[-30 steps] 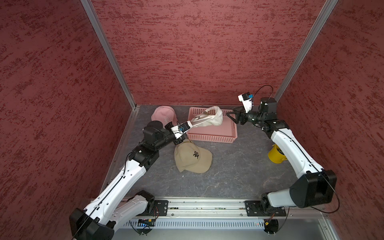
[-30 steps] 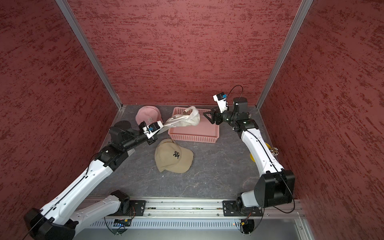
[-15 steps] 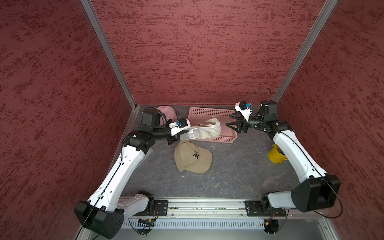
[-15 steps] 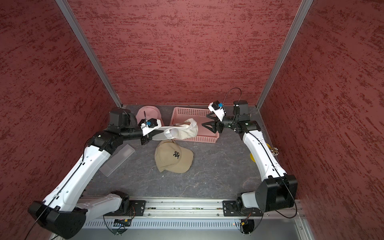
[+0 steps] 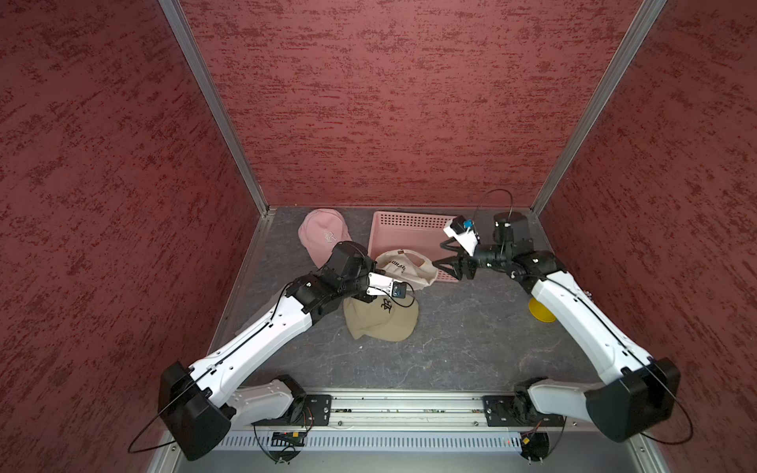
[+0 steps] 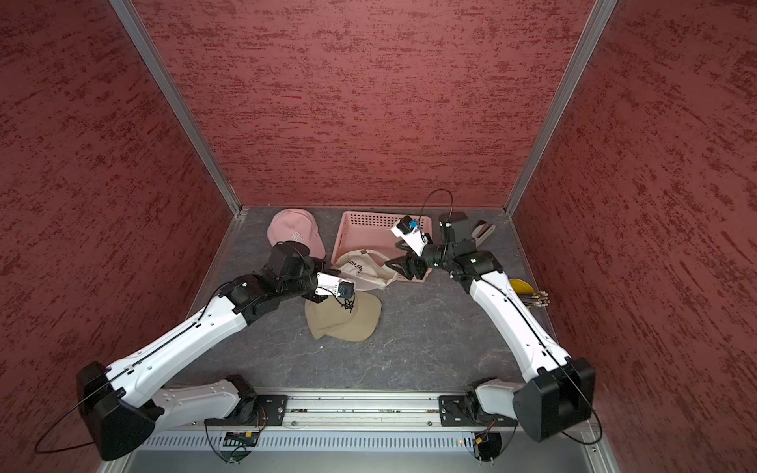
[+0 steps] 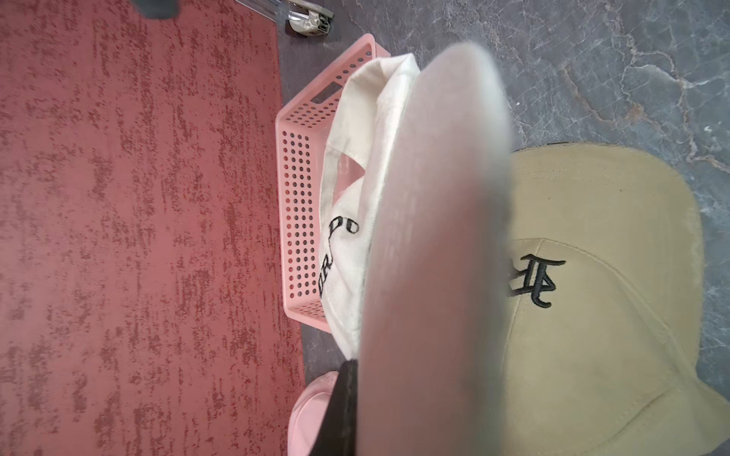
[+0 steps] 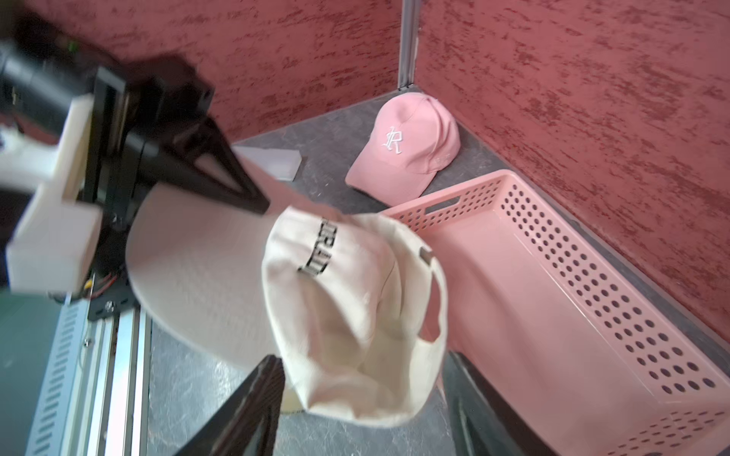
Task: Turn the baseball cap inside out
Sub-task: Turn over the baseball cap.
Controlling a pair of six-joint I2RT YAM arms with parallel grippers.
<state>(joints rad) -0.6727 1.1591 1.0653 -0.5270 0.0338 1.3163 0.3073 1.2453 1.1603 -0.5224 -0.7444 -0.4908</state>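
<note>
Cream baseball cap (image 5: 405,268) (image 6: 364,270) (image 8: 347,316), with black block lettering stitched across the front panel. It is held off the floor by its brim, which is pinched flat in the left gripper (image 8: 256,203). The crown hangs free beyond the brim, slack and dented, with the lettering shown on its outer face. The rear opening and adjuster strap are turned toward the pink basket (image 8: 592,276). The cap is suspended at the basket's near corner, just beside the tan cap (image 5: 381,323).

Materials: cloth, plastic, rough wall finish
Cream cap (image 8: 347,300), tan cap (image 5: 381,323), pink cap (image 8: 411,154): matt cloth; basket (image 8: 572,256): smooth perforated plastic; walls (image 5: 389,102): rough
</note>
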